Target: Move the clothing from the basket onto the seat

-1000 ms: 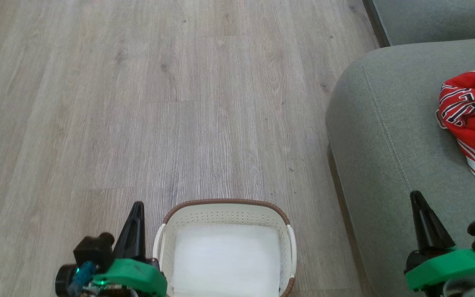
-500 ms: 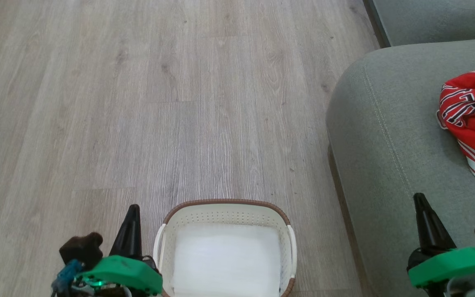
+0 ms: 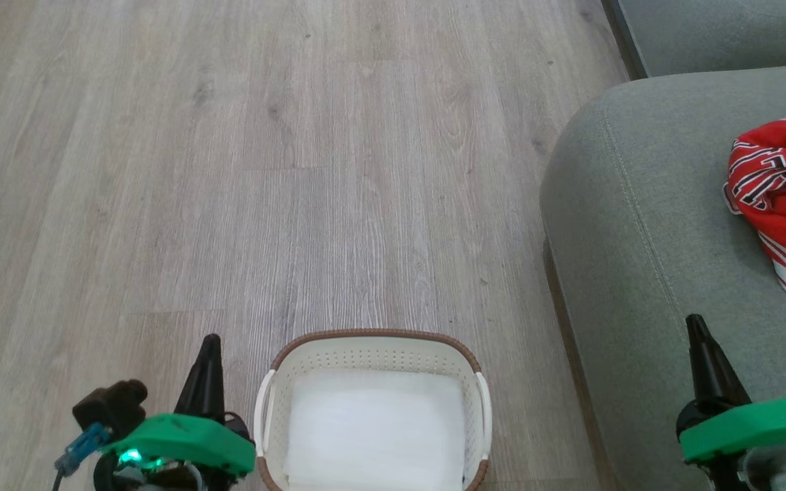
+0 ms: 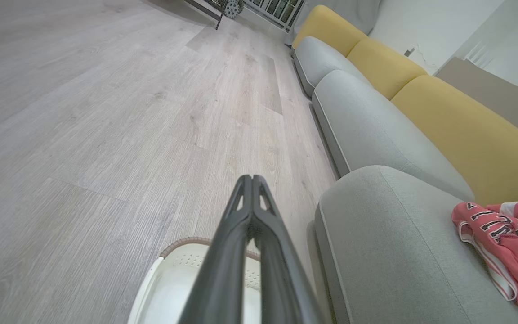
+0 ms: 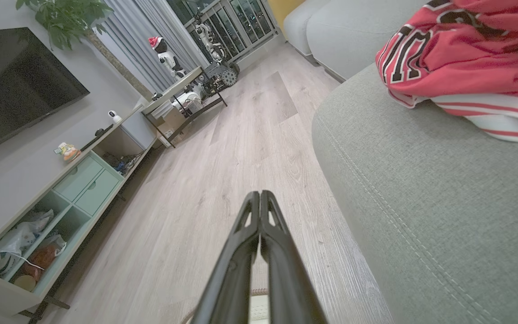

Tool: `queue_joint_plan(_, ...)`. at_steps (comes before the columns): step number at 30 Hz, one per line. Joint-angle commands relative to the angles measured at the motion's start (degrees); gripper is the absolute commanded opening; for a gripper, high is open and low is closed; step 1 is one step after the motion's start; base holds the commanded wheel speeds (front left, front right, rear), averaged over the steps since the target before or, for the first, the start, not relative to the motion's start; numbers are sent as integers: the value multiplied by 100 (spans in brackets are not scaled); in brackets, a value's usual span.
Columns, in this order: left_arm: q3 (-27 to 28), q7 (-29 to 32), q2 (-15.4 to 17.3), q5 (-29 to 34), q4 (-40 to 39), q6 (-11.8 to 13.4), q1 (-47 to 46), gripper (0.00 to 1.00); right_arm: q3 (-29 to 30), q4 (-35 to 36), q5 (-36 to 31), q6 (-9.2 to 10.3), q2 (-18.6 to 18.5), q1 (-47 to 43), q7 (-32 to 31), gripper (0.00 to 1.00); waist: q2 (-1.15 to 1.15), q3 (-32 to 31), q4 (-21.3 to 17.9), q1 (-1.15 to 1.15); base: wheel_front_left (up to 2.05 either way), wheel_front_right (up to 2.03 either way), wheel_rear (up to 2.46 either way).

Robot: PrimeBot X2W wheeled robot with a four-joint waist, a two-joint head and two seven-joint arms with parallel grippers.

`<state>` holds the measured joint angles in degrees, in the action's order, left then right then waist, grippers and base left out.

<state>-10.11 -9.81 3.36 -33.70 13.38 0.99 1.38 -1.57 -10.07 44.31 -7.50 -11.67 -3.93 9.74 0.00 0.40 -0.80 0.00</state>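
Head view showed one cream basket (image 3: 374,354) on the wood floor (image 3: 297,170), its white liner (image 3: 374,429) bare. Two grippers were in sight. The left gripper (image 3: 209,344) hung just beside the basket's left handle, and the right gripper (image 3: 695,326) hung over the seat (image 3: 638,239). Both had their fingers pressed together with nothing between them. One red heap of clothing (image 3: 785,204) lay on the seat, well apart from the basket; I could not count the garments in it.

clothing (image 3: 785,204) on seat (image 3: 645,225), basket (image 3: 374,341) left (on floor (image 3: 229,170))
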Motion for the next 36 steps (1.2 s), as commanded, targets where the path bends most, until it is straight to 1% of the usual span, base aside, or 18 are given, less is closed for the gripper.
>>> queue_joint_plan(1, 156, 32, 48, -162, -162, -37, -283, 0, 64, 144, 143, -1, -36, 263, -41, 0, 0, 0, 1, 0, 0, 0, 0)
queue_joint_plan(36, 643, 565, 61, -2308, -85, -335, -450, 0, 305, -53, 1877, 0, 277, 535, -597, 0, 0, -8, 30, 0, 0, 0, 0)
